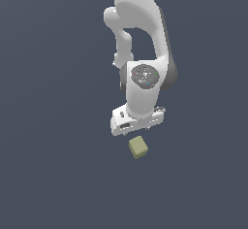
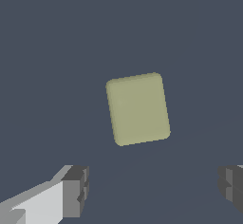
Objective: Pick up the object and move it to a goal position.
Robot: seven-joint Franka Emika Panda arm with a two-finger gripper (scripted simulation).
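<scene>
Arm: a white Panda arm (image 1: 140, 53) reaches down from the top of the exterior view, its wrist bent over the cube.
Cube: a small olive-tan cube (image 1: 138, 147) (image 2: 138, 109) lies flat on the dark blue-grey tabletop (image 1: 53, 126), turned slightly askew to the hand's front edge.
Cube relative to hand: in the exterior view the cube sits just past the lower edge of the white hand, near it but with a thin strip of tabletop showing between them.
Fingers: in the wrist view two dark grey fingers (image 2: 76, 191) stand wide apart, one at each side of the frame, with bare tabletop between them; the midpoint of the gripper (image 2: 154, 190) falls on empty surface.
Grip: the fingers are spread fully and hold nothing.
Cube relative to fingers: in the wrist view the cube lies ahead of the line joining the two fingertips, not between them, and touches neither finger; it is narrower than the gap between them.
Fingers in the exterior view: hidden under the hand, so their spread cannot be read there.
Cube face: plain, matte, with rounded corners.
</scene>
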